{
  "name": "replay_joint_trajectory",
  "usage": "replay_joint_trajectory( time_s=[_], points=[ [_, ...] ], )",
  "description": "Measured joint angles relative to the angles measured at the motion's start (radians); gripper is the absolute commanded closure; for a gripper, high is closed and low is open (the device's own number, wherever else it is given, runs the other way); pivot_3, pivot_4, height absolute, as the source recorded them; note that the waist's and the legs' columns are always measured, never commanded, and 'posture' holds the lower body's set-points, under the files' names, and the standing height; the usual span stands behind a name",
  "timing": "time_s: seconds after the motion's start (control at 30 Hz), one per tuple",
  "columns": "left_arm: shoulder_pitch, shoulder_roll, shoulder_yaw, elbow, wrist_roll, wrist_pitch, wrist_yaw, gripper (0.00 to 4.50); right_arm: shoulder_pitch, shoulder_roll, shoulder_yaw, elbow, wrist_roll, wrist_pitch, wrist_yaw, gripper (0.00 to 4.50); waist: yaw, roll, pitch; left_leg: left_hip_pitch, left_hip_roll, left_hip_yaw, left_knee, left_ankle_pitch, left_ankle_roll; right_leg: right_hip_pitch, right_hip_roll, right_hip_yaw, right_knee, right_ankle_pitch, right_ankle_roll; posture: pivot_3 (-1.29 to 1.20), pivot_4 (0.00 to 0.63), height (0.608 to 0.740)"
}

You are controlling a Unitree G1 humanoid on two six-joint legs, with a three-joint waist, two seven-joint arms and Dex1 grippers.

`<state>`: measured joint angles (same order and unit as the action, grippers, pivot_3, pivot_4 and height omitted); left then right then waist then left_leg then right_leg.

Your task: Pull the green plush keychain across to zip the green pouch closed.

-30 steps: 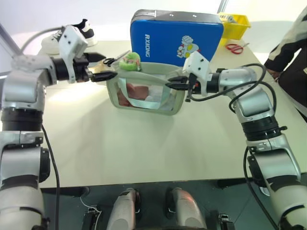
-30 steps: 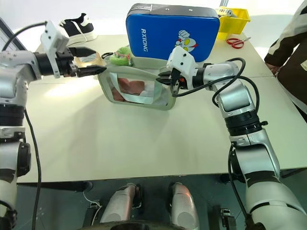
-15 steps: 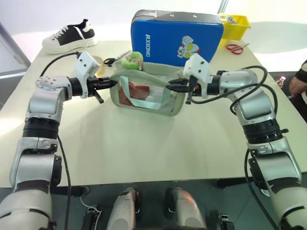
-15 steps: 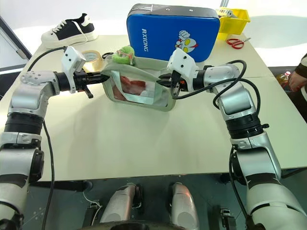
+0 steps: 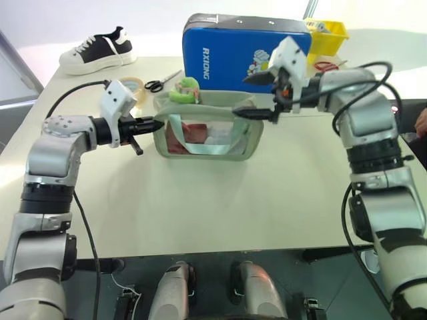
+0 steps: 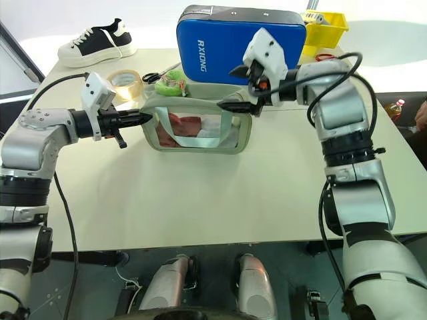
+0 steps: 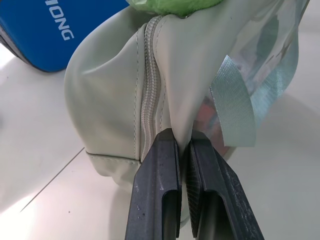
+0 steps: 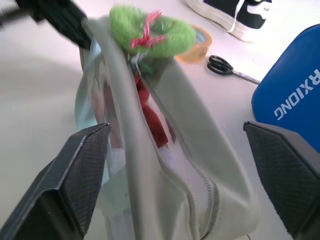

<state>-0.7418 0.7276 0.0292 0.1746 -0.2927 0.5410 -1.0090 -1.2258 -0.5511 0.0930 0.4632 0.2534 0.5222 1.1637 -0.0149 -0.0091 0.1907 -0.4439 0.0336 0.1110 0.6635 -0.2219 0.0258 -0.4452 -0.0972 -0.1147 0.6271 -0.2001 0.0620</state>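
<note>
The green pouch stands upright on the table, a bit back from its near edge, and its top is not zipped yet. The robot looks to be getting ready to zip: one end is held, but nobody has the pull. The left gripper comes in from the robot's left, and its two fingers are squeezed together on the edge of the pouch right beside the zipper track, so that end is pinned. The right gripper hangs in the air above the pouch's other end with its fingers wide apart and nothing in them. The green plush keychain sits on top of the pouch at the end near the left gripper, so it is well apart from the right gripper, with the open mouth of the pouch between them. Next, the right gripper likely needs to reach over to that fuzzy charm, pinch it, and pull it along the top toward the robot's right while the left one holds on. Farther back stand the blue RXIONG case, a tape roll, black scissors and a sneaker.
</note>
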Motion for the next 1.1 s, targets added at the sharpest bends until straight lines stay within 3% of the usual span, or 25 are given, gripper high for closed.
replay_joint_trajectory(
  time_s=[0.17,0.3,0.57,0.7,0.9,1.1],
  points=[
    [0.001,-0.004,0.000,0.003,-0.002,-0.002,0.010,4.50,-0.231,0.196,-0.085,0.286,0.025,0.043,-0.164,0.28,-0.007,0.000,0.000,0.001,0.001,0.001,-0.001,0.000,-0.001,0.000,0.001,0.000,0.002,0.000,-0.001,0.00,0.150,0.740],
    [0.001,-0.011,-0.002,0.004,-0.002,-0.004,0.009,4.50,-0.246,0.326,-0.072,0.518,-0.024,0.009,-0.275,0.28,0.001,0.000,0.000,0.000,0.000,0.001,-0.001,0.000,-0.001,0.000,-0.001,0.000,0.001,0.000,-0.001,0.00,0.150,0.740],
    [0.001,-0.012,-0.004,0.004,-0.002,-0.005,0.012,4.50,-0.272,0.358,-0.092,0.664,-0.041,0.035,-0.281,0.28,-0.002,-0.001,0.000,-0.001,-0.001,0.000,0.000,0.000,0.000,0.000,-0.001,0.000,0.001,0.000,0.000,0.00,0.150,0.740],
    [0.001,-0.012,-0.004,0.004,-0.001,-0.005,0.015,4.50,-0.272,0.366,-0.111,0.672,-0.041,0.034,-0.268,1.58,-0.003,-0.001,0.000,-0.001,-0.001,0.000,0.000,0.000,0.000,0.000,-0.001,0.000,0.001,0.000,0.000,0.00,0.150,0.740],
    [0.001,-0.014,-0.004,0.004,-0.001,-0.005,0.017,4.50,-0.272,0.358,-0.134,0.671,-0.041,0.010,-0.256,4.45,-0.002,-0.001,0.000,-0.001,-0.001,0.000,0.000,0.000,0.000,0.000,-0.001,0.000,0.001,0.000,0.000,0.00,0.150,0.740],
    [0.001,-0.023,-0.005,0.000,-0.003,-0.006,0.018,4.50,-0.259,0.256,-0.144,0.522,-0.043,0.030,-0.258,4.45,0.003,-0.001,0.000,-0.001,-0.001,-0.001,0.000,0.000,0.000,0.000,-0.001,0.000,0.001,0.000,0.000,0.00,0.150,0.740]
  ],
)
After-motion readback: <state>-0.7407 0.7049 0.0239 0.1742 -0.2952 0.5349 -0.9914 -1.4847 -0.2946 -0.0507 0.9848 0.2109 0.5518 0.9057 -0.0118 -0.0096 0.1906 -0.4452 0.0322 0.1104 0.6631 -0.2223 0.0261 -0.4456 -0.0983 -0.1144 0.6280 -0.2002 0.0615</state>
